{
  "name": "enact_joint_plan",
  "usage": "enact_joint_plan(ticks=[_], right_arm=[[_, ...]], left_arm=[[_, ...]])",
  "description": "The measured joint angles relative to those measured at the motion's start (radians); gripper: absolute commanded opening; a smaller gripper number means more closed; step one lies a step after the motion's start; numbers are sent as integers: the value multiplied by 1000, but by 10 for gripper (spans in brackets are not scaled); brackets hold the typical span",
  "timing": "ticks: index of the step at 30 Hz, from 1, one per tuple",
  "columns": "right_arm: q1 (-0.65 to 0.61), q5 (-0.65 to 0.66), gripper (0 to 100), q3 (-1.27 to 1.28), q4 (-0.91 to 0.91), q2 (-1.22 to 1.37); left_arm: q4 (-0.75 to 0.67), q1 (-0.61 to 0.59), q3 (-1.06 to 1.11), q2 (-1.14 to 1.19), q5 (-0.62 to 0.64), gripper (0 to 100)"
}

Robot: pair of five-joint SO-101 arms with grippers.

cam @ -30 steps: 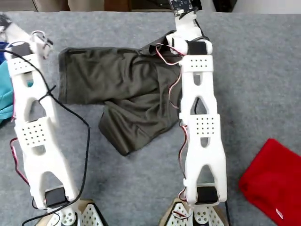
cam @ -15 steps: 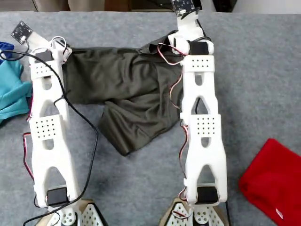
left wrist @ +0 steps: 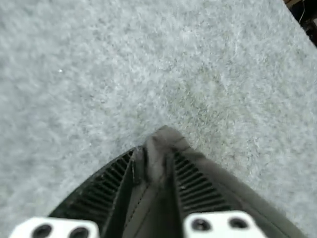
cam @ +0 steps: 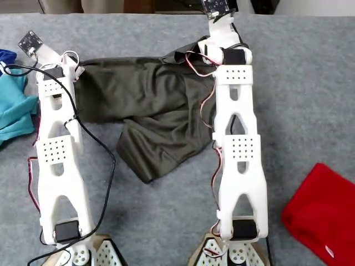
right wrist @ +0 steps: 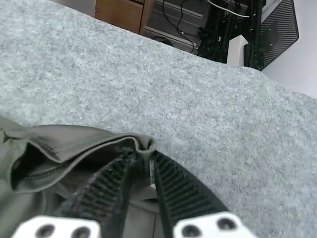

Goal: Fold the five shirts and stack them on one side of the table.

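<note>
High view: teal shirt (cam: 12,111) at left edge, olive shirt (cam: 144,108) spread upper centre, red shirt (cam: 321,213) lower right | wrist views: left gripper (left wrist: 156,154) closing on the olive shirt's left corner, right gripper (right wrist: 141,158) clamped on its right hem | change: left gripper has come down onto the olive shirt.

No legible text.
You'll find nothing readable; the small white tag (cam: 330,252) on the red fabric shirt (cam: 319,216) is too small to make out.
</note>
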Motion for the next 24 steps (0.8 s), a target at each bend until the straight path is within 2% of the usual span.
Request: enact_joint_plan(ticks=[9, 14, 20, 24], right_arm=[[0, 0, 5, 0, 0, 0], [0, 0, 5, 0, 5, 0], [0, 0, 5, -106, 144, -6], [0, 0, 5, -183, 270, -78]], left_arm=[[8, 0, -9, 0, -8, 20], [28, 0, -118, 3, 31, 20], [175, 40, -377, 0, 40, 20], [279, 55, -400, -57, 40, 20]])
